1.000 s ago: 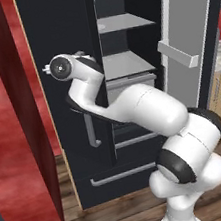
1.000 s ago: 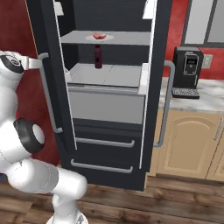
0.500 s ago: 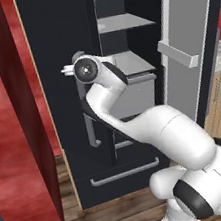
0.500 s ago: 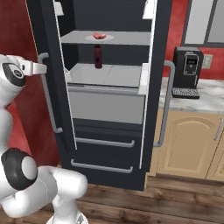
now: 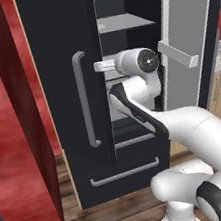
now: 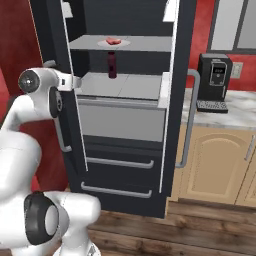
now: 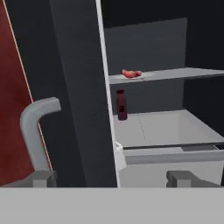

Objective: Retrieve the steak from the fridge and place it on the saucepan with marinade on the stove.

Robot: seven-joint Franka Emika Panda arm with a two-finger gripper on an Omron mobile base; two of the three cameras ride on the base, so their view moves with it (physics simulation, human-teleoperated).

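The fridge [image 6: 125, 165] stands with its doors open. The steak [image 6: 113, 41], a small pink-red lump, lies on a pale plate on the upper shelf; the hand view has the steak [image 7: 131, 73] up and to the right of centre. My gripper [image 6: 76, 84] hovers at the inner edge of the left door, about level with the shelf below the steak. Its jaws are open and hold nothing. In the hand view my gripper [image 7: 113, 179] straddles that door edge. From the left base view my gripper [image 5: 99, 66] points into the opening. The saucepan, marinade and stove are out of view.
A dark red bottle [image 6: 112, 65] stands upright on the lower shelf, under the steak. The left door's grey bar handle [image 7: 37, 127] is close to my left finger. The right door [image 5: 183, 45] hangs open. A black coffee machine [image 6: 214, 82] sits on the marble counter [image 6: 230, 110] to the right.
My arm has swung right, from beside the left door's handle over to the door's inner edge at the fridge opening. The jaws stayed open. Steak and bottle have not moved.
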